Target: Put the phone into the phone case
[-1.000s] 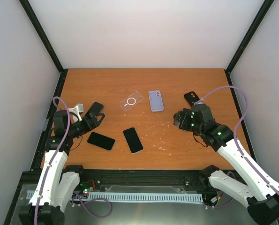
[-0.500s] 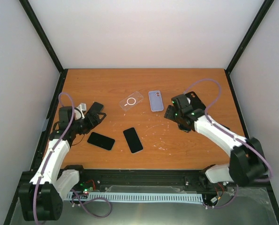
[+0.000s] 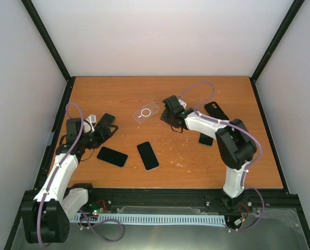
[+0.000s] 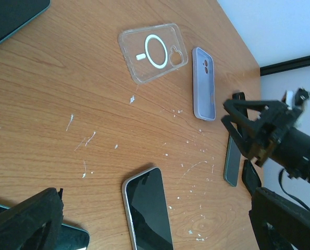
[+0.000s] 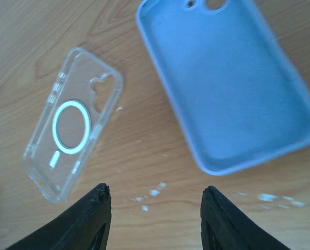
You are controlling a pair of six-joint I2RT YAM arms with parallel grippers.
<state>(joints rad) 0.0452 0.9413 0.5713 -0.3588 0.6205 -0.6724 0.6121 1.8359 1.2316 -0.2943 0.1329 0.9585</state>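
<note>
A light-blue phone case (image 5: 233, 88) lies hollow side up beside a clear case (image 5: 71, 130) with a white ring. My right gripper (image 5: 155, 221) hovers just short of both, jaws open with only bare wood between them. In the top view the right gripper (image 3: 170, 110) covers the blue case, and the clear case (image 3: 146, 112) lies to its left. A silver-edged phone (image 3: 148, 155) lies screen up mid-table. My left gripper (image 3: 100, 133) stands open at the left, holding nothing. Seen from the left wrist, the left gripper (image 4: 155, 229) faces that phone (image 4: 147, 205).
A black phone (image 3: 112, 156) lies near the left arm and another dark phone (image 3: 107, 120) by the left gripper. A dark phone (image 3: 206, 139) and a black case (image 3: 215, 109) lie under the right arm. Black frame posts stand at the table's corners.
My right arm has swung left from the right side to above the blue case, and its jaws have narrowed. The left arm has hardly moved.
</note>
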